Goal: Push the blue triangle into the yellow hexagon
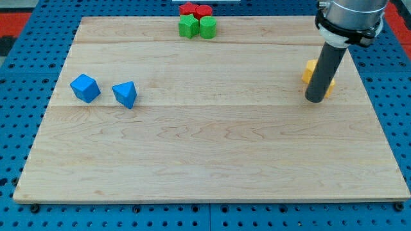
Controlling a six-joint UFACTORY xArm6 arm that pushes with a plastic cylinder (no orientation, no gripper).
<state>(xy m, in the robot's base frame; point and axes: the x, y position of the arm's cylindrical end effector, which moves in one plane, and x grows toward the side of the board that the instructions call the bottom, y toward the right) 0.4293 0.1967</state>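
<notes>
The blue triangle (125,94) lies at the view's left on the wooden board (205,154). A blue cube (85,88) sits just left of it. Yellow blocks (310,71) lie at the view's right, mostly hidden behind my rod; their shapes cannot be made out. My tip (315,99) rests on the board right in front of the yellow blocks, far to the right of the blue triangle.
Two green blocks (198,27) sit at the board's top edge near the middle, with two red blocks (195,9) just above them. The blue pegboard (19,96) surrounds the board.
</notes>
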